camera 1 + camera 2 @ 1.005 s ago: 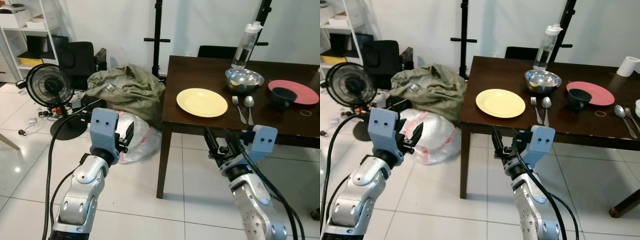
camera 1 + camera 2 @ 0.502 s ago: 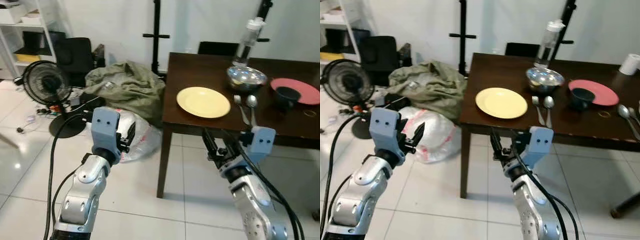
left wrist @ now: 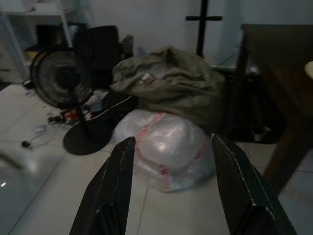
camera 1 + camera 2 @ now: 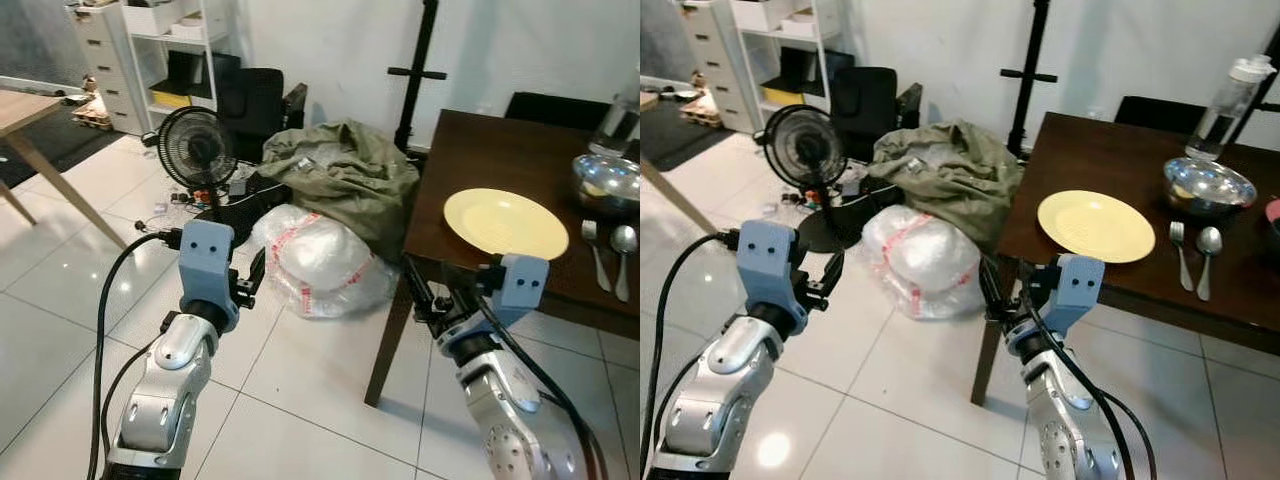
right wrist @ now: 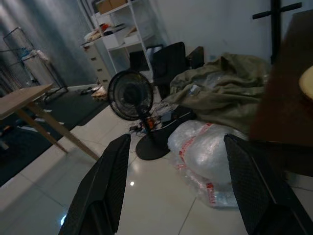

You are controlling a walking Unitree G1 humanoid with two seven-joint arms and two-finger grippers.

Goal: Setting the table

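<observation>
- Left tool (image 4: 252, 282): hanging raised over the floor tiles, fingers (image 3: 113, 193) standing apart, carrying nothing.
- Right tool (image 4: 432, 296): hanging before the worktop's near corner, fingers (image 5: 102, 191) spread wide, carrying nothing.
- Change: the whole view is swinging to the robot's left against a second ago, so the camera is turning; the things themselves are lying as before. The worktop (image 4: 1110, 165) is sliding to the right edge of sight and the red plate and dark bowl are dropping out. Judged: the robot is facing away from the setting, perhaps heading to fetch more pieces.
- Plastic bag (image 4: 919, 262): lying on the floor just beside the worktop leg, in the way of any step forward.
- Yellow plate (image 4: 1095, 226): sitting near the worktop's front-left corner.
- Fork (image 4: 1179, 253) and spoon (image 4: 1207, 255): lying side by side to the plate's right.
- Steel bowl (image 4: 1208, 187): standing behind the cutlery.
- Bottle (image 4: 1230, 96): standing upright behind the bowl.
- Fan (image 4: 804, 152): standing on the floor to the left, cables trailing round its base; a snag risk.
- Green cloth heap (image 4: 948, 174): slumping behind the bag.
- Shelving (image 4: 780, 55) and black chair (image 4: 862, 105): standing against the far wall.
</observation>
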